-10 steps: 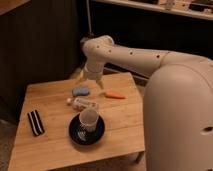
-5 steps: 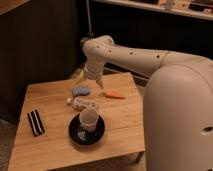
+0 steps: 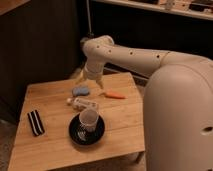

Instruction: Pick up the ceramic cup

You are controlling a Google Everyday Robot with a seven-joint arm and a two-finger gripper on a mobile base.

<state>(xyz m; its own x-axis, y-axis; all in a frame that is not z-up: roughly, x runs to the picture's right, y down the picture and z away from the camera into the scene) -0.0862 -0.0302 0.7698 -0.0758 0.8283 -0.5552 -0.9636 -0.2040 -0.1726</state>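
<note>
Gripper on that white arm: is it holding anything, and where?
Nothing. The gripper hangs, jaws open, above the far side of the wooden table; the small pale ceramic cup stands on the round black plate.

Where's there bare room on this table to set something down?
Bare wood: back left corner behind the striped block; front left, between block and plate; right side, below the orange piece. The middle is crowded: blue pad, bottle, cup on the plate, with the gripper above the pad, jaws open.

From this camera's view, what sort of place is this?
Probably an indoor lab or office: wooden table, ceramic cup on a black plate, shelving behind. The gripper hangs above the table's far side.
</note>
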